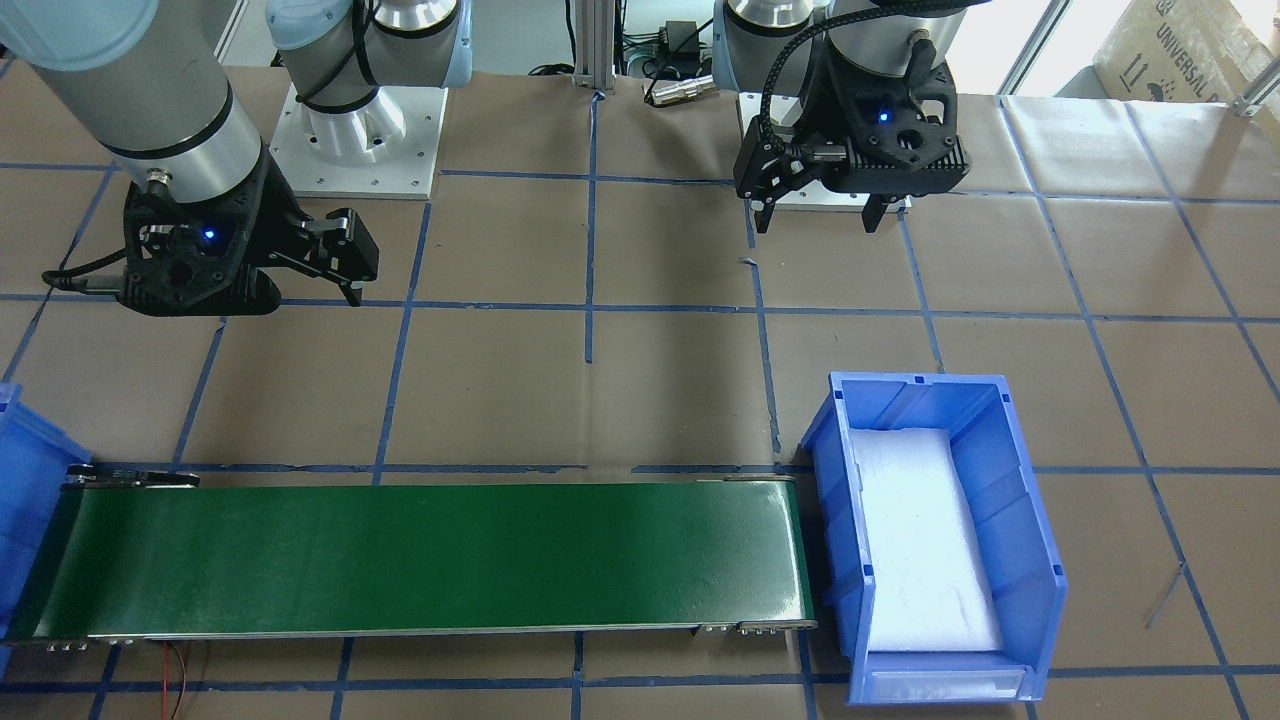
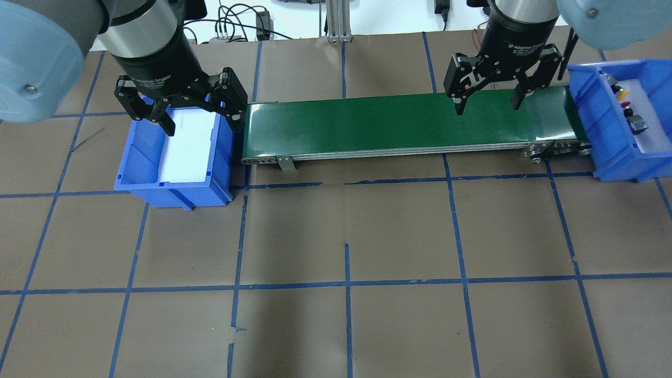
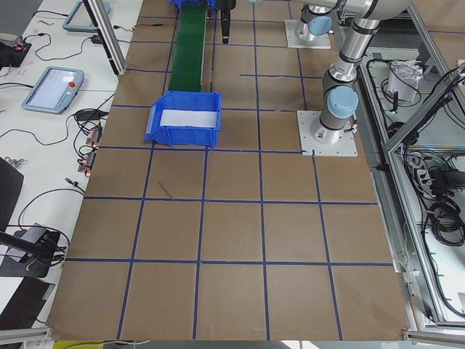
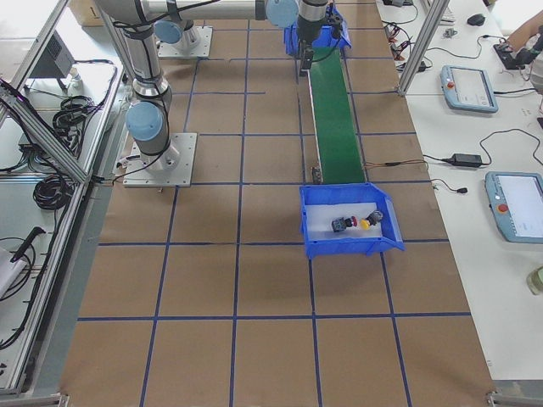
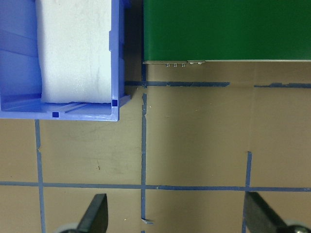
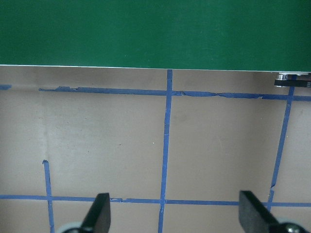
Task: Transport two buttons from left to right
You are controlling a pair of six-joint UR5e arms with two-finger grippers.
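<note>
**Transport judged complete.** Both buttons (image 4: 363, 224) lie in the right bin (image 2: 604, 152), apparently close together, though the overhead view is too small to confirm it. The left gripper (image 2: 202, 121) and right gripper (image 2: 488, 105) hover spread, holding nothing. I would retract both straight upward, clear of the conveyor (image 2: 394, 123). The front-facing view crops that bin, while the right-side view shows the red and yellow caps.

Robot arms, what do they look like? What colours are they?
Both the left arm and right arm are silver-grey tubes with pale-blue joint caps. The left gripper and right gripper are black, with two chunky fingers, white lettering and a small blue light.
</note>
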